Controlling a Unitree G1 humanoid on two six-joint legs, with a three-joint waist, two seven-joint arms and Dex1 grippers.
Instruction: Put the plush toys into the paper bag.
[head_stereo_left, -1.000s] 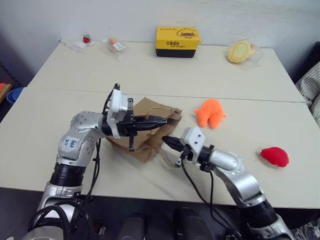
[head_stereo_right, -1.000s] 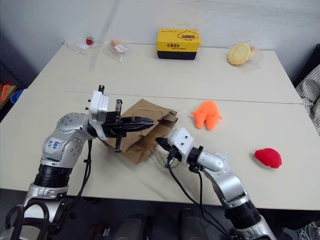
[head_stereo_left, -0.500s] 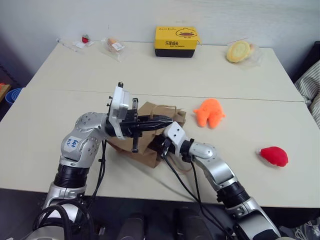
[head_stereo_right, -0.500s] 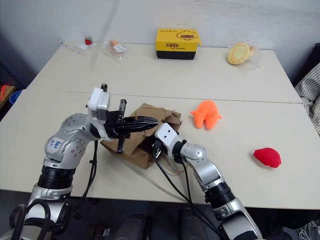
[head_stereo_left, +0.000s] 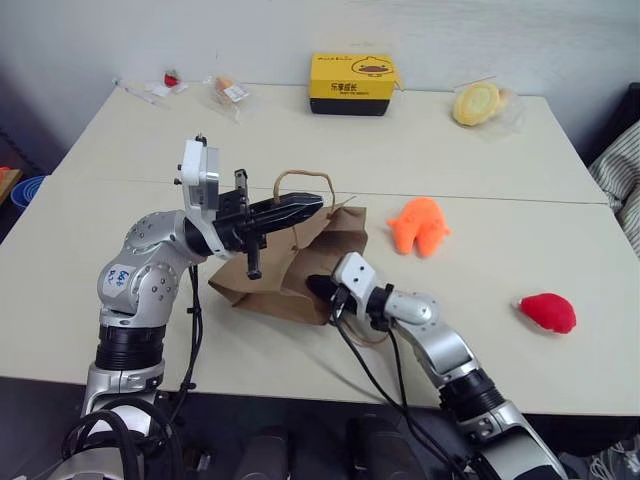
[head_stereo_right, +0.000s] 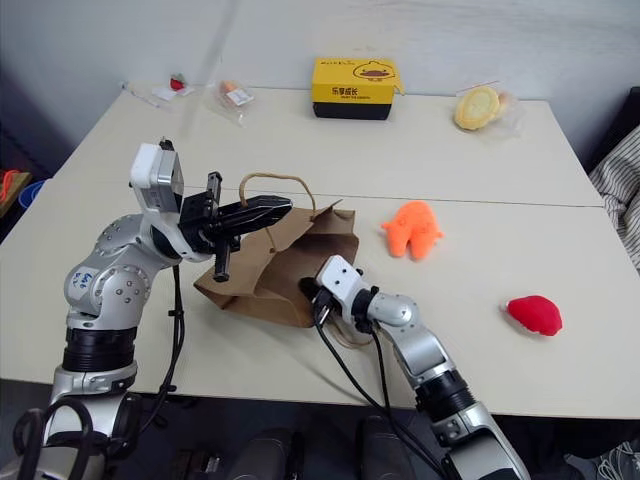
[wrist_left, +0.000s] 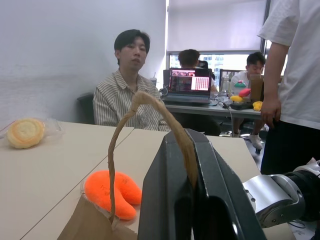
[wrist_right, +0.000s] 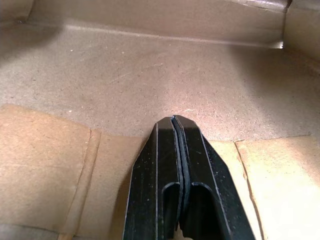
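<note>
Paper bag (head_stereo_left: 285, 265): lying on its side near the middle of the front table, closer to the front edge than the back, mouth turned toward the right side.
Bag handle (head_stereo_left: 300, 180): one twisted loop arches up, and it's caught in the left gripper.
Left gripper (head_stereo_left: 312, 203): raised above the bag and pointing to the right, fingers pressed together on that handle; the left wrist view has the loop running straight down between the black fingers (wrist_left: 165, 200).
Right gripper (head_stereo_left: 318, 287): fingers squeezed tight together with nothing between them, tip poked into the bag's mouth; the right wrist view looks along them at brown paper inside.
Orange plush toy (head_stereo_left: 420, 225): out on the table just right of the bag's mouth, apart from it, near the seam between the two tabletops.
Red plush toy (head_stereo_left: 548, 312): well off toward the right edge of the front table, on its own.
Table (head_stereo_left: 120, 240): pale top, two slabs meeting at a seam behind the bag.
Yellow-and-black box (head_stereo_left: 353, 83): at the back edge, centre.
Wrapped pale yellow round item (head_stereo_left: 478, 102): back right corner area.
Small clear packets (head_stereo_left: 228, 92): back left.
People: seated at desks and one standing, in the left wrist view.
</note>
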